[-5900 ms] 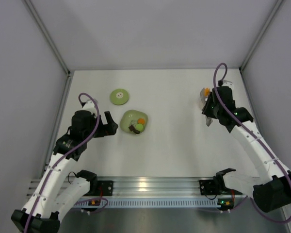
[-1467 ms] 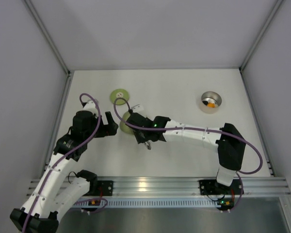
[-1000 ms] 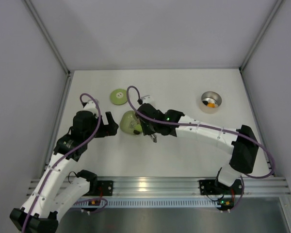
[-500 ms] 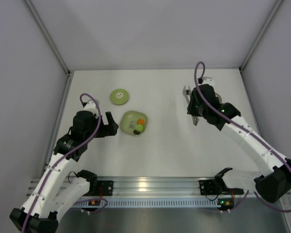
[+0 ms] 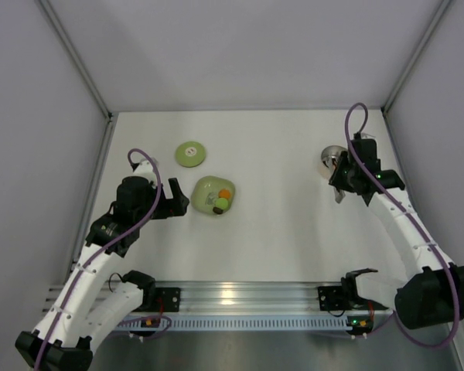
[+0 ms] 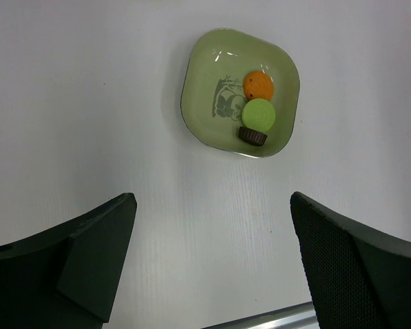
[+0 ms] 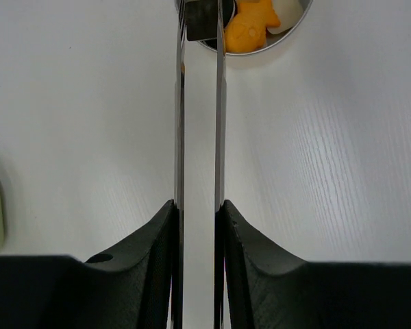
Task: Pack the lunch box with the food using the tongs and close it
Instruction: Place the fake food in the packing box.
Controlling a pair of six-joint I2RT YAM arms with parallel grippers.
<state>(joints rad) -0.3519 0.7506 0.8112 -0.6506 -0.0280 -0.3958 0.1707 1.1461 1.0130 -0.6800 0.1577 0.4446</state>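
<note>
Silvery lunch box (image 5: 330,160) sits far right, under my right gripper (image 5: 342,179). Left wrist: left gripper (image 6: 212,267) gapes wide, idle beside the plate (image 6: 205,82) holding 3 food pieces (image 6: 259,113). Right wrist: narrow jaws squeeze the tongs (image 7: 198,137), pinching a dark piece (image 7: 201,17) above the box.

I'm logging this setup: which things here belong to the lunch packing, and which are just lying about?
Job: tongs, lunch box, green lid, food.
Lying about: light green plate, only carrying food; metal rail.
</note>
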